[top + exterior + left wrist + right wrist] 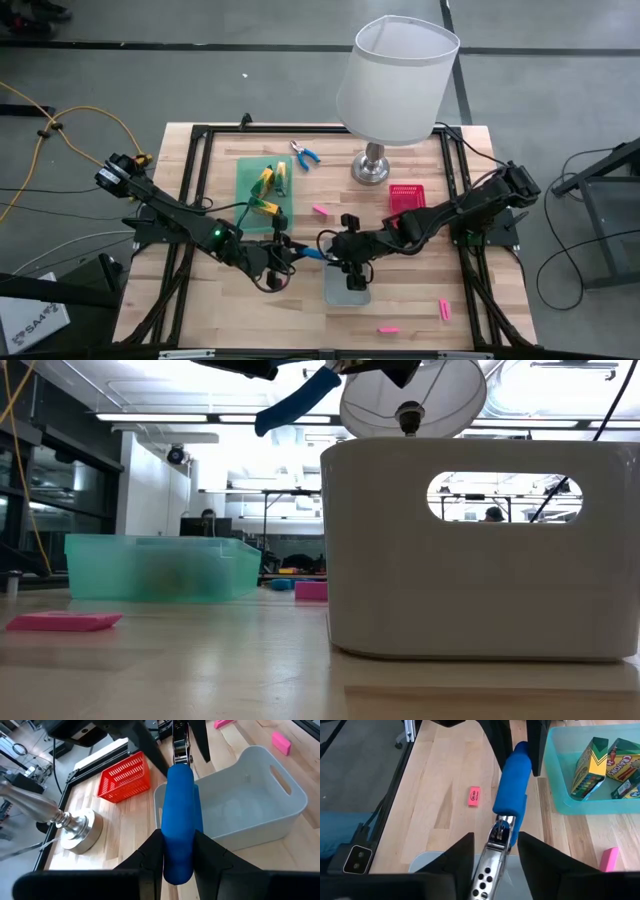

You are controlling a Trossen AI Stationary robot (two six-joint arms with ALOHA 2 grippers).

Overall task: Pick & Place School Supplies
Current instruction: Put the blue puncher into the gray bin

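Handover of blue-handled pliers (pixel 179 825) above grey tray (pixel 280 805), centre frame.
Handle is pinched by left gripper (pixel 178 851); right gripper (pixel 495 842), spread around metal head, should be clamped before release.

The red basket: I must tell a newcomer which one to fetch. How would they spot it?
Start at the white-shaded lamp at the table's far edge. Right of its metal base, beside the right arm, sits the red basket. Only it has mesh walls; the green tray and grey bin are smooth.
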